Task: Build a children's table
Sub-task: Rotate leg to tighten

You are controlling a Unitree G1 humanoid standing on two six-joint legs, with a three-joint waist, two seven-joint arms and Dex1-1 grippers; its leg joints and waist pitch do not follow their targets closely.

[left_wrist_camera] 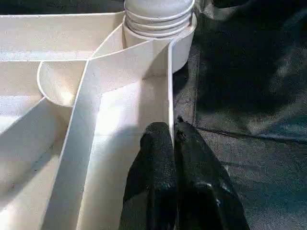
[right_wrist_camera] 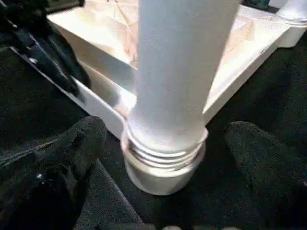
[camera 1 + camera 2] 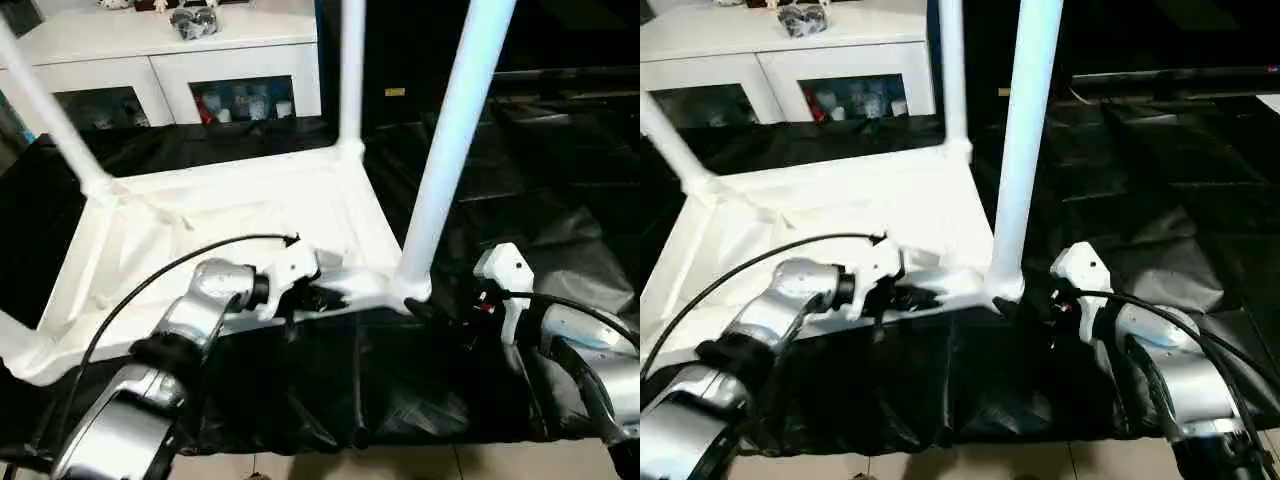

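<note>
The white tabletop (image 3: 250,215) of the children's table lies upside down on a black sheet (image 3: 560,200), ribbed underside up, long axis running left to right. Four legs (image 3: 455,130) stand upright in its round corner sockets; the near right leg's threaded end sits in its socket (image 2: 160,175). The left claw (image 1: 173,143) pinches the tabletop's near rim, one finger each side. The right claw (image 2: 163,139) is spread wide around that leg's base, pads apart from it. Behind, a white cabinet (image 3: 200,60) holds small items behind glass
</note>
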